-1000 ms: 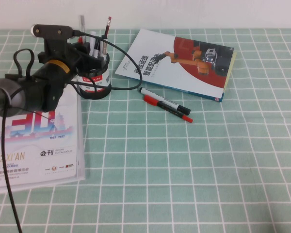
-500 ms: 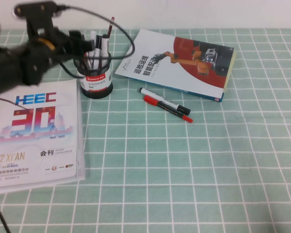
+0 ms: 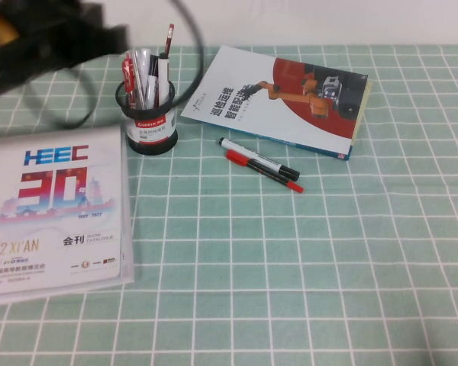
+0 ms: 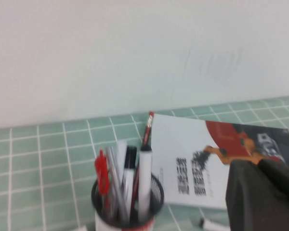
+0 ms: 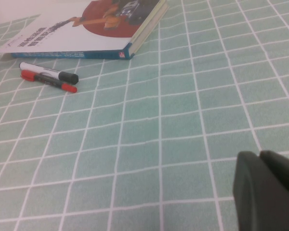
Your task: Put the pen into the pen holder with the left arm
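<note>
Your left end effector (image 4: pixel 262 195) is raised above the far left corner of the bench (image 3: pixel 305 259), up and to the left of the pen holder (image 3: pixel 149 122), with its jaws closed together and nothing between them. In the high view you see only a blurred dark mass of the left arm (image 3: pixel 38 38) and its cables there. Your right end effector (image 5: pixel 267 192) shows only in its own wrist view, hanging over bare green-checked cloth well away from the markers; its jaws are pressed together and empty.

You can see the pen (image 3: pixel 143 76) standing upright inside the pen holder, among a red pen, a couple of black-capped markers and a thin red-tipped stick that leans out toward the right. The pen holder stands on the bench at the far left, touching the far right corner of the catalogue (image 3: pixel 53 213) and just left of the book (image 3: pixel 282 99). Two markers lie side by side in front of the book: a white marker (image 3: pixel 256 158) with a black cap and a red-and-black marker (image 3: pixel 263 171), both flat on the cloth and well apart from the pen holder.
</note>
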Robot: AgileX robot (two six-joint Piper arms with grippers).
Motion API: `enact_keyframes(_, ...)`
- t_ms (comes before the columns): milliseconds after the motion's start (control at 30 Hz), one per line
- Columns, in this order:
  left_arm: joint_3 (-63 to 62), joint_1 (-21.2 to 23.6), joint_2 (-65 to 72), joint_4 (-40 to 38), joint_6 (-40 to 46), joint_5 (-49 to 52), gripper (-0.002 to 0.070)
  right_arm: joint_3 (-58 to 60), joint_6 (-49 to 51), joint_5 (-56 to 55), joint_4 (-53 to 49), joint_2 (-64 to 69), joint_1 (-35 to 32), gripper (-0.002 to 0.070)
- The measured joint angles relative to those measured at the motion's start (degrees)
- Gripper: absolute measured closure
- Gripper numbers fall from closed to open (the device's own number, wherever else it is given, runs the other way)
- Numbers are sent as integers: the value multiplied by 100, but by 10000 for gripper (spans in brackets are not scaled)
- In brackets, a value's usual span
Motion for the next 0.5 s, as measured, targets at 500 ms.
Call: enact_keyframes(500, 3004, -13, -3117, 65, 165, 886, 675, 0, 0, 0, 0, 0, 0, 696)
